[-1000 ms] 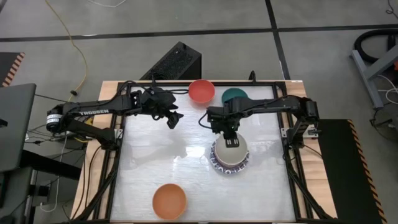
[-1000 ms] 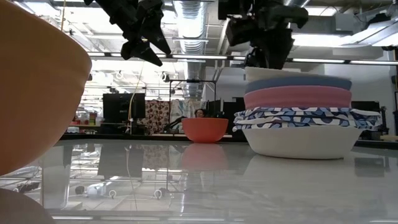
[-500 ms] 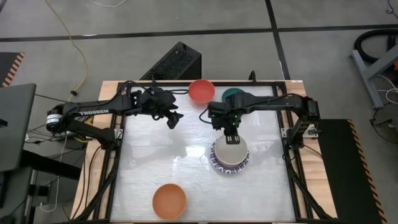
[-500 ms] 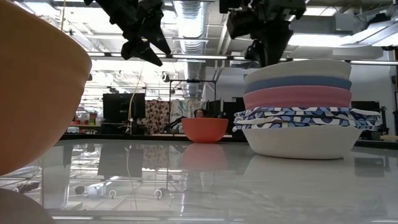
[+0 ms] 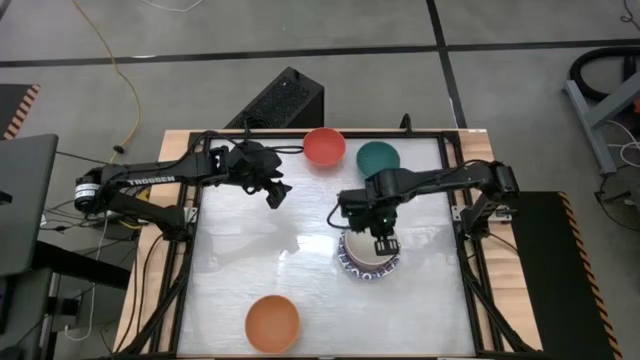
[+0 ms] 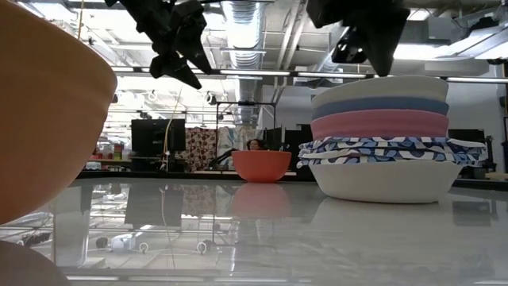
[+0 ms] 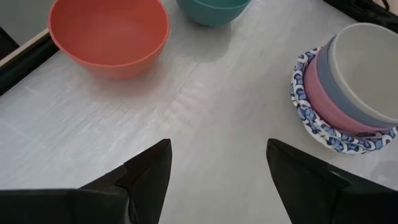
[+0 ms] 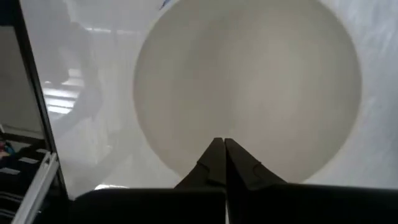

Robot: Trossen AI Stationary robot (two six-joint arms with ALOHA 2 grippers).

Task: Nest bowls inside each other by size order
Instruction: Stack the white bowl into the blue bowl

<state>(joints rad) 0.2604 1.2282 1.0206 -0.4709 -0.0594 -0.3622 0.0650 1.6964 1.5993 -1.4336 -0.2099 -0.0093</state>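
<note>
- While the right gripper (image 5: 381,243) hangs over the stack of bowls (image 5: 368,256) right of table centre, seen from above, its fingers are pressed together with nothing between them. The left gripper (image 5: 274,194) waits at about ten o'clock from the stack, fingers spread wide and empty. From the stack, the red bowl (image 5: 324,146) sits near eleven o'clock at the far edge, the teal bowl (image 5: 378,157) at twelve, and the orange bowl (image 5: 272,323) alone at seven o'clock.
- Down at table height, the stack (image 6: 386,139) shows its layers: cream bowl (image 6: 379,86) on top, blue bowl (image 6: 379,106) under it, pink bowl (image 6: 379,125) next, then patterned bowls (image 6: 389,151) at the base. The right gripper (image 6: 379,49) hovers just above the cream rim. The red bowl (image 6: 260,165) stands far behind, and the orange bowl (image 6: 48,111) fills the near left.
- Through the left wrist, two parted fingers (image 7: 146,177) frame bare table (image 7: 211,124), with red bowl (image 7: 109,34), teal bowl (image 7: 213,9) and stack (image 7: 348,84) beyond.
- Through the right wrist, closed fingertips (image 8: 222,160) point into the cream bowl (image 8: 249,81).
</note>
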